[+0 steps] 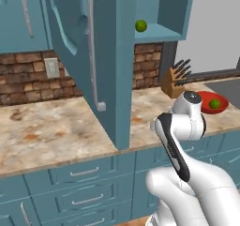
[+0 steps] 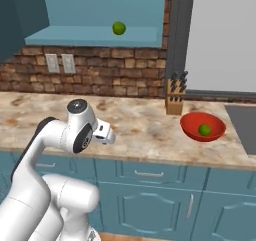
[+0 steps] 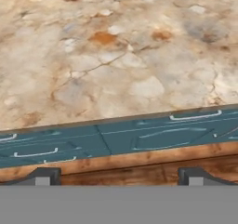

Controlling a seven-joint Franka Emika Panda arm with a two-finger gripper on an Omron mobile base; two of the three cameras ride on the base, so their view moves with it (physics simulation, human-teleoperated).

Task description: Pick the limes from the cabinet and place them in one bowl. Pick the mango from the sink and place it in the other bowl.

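One lime point(image 2: 204, 129) lies in the red bowl point(image 2: 190, 126); one lime point(image 2: 118, 28) remains on the cabinet point(image 2: 75, 36) shelf; the gripper point(image 3: 119, 177) is spread apart, empty.

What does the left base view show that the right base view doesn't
Left base view alone: the open cabinet door with its long grey handle. Right base view alone: two wall outlets side by side. Both: one lime on the cabinet shelf, another lime in the red bowl, and the knife block.
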